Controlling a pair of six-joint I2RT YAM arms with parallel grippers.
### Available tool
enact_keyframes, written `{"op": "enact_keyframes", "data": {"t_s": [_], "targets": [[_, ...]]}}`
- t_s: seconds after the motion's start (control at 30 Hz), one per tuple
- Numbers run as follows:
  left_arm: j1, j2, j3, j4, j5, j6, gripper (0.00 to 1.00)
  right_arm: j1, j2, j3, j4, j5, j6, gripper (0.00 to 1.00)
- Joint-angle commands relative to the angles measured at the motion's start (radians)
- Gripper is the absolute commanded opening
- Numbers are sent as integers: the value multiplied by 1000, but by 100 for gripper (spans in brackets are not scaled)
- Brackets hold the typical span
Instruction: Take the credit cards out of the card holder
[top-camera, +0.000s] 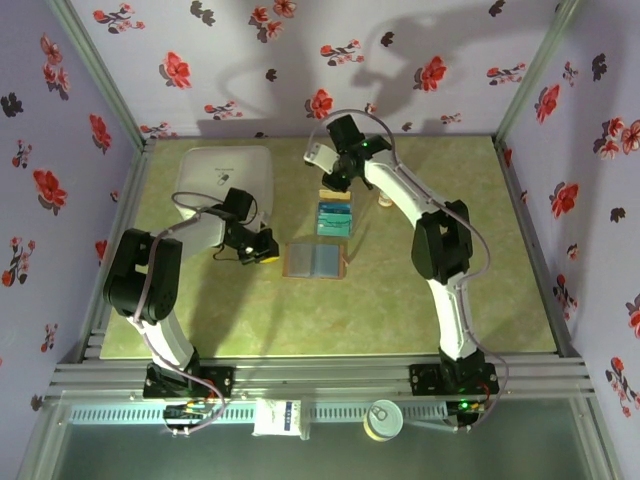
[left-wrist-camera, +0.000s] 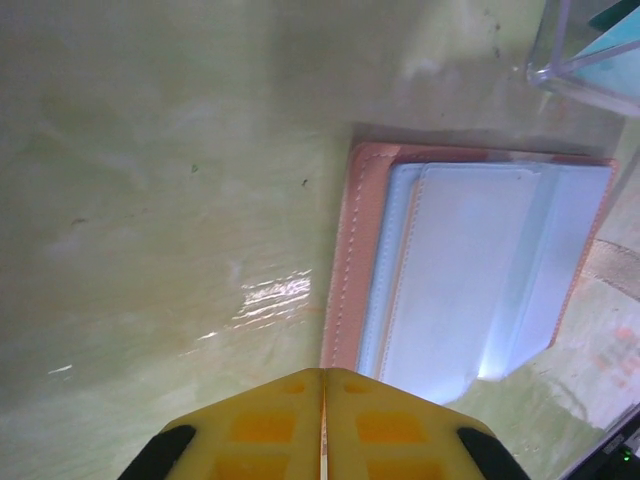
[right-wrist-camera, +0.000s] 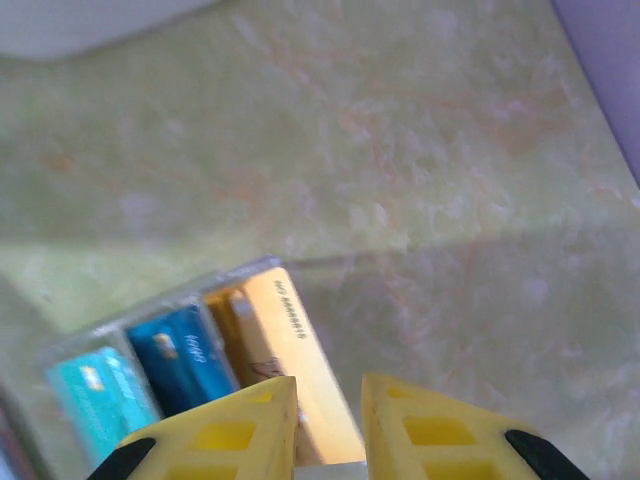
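Note:
The card holder lies open and flat mid-table, tan outside with blue-grey pockets. My left gripper sits just off its left edge, shut with nothing between its fingers. Behind the holder stands a clear tray. A teal credit card, a blue one and a pale yellow one stand in that tray. My right gripper hovers over the tray's far end, jaws a little apart. The yellow card's near end lies below the gap, not pinched.
A big white square container stands at the back left, close to the left arm. A small bottle stands right of the tray by the right arm. Floral walls close in the green mat on three sides.

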Motion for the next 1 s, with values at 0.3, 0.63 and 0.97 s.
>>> {"op": "enact_keyframes", "data": {"t_s": [0.3, 0.63, 0.97], "targets": [[-47, 53, 6, 100, 58, -47, 7, 85, -287, -397, 193, 26, 685, 25], [-85, 60, -46, 110, -49, -60, 5, 138, -462, -714, 411, -106, 1066, 25], [-86, -13, -97, 88, -94, -47, 5, 224, -440, -769, 480, -112, 1195, 23]]}}
